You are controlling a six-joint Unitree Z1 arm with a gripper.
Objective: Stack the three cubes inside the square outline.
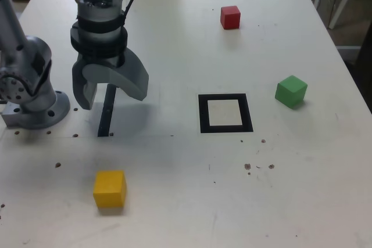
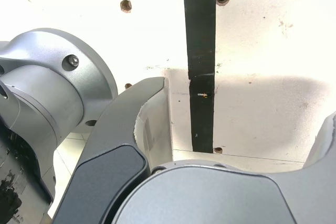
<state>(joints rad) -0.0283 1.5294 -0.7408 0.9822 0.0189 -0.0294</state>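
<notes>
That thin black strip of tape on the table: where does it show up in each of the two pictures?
Exterior view: the black strip lies on the table under the open gripper, toward the exterior view's left, beside the arm's base.
Wrist view: the black strip runs lengthwise down the table between the two fingers.
Shared landmark: the gripper hanging over the strip.

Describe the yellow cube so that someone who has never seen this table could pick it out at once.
Start at the arm's grey round base on the exterior view's left side of the white table. Follow the thin black strip beside it toward the near edge: the yellow cube sits alone there. It is the only yellow block; the red cube and green cube lie far across, beyond the square outline.
</notes>
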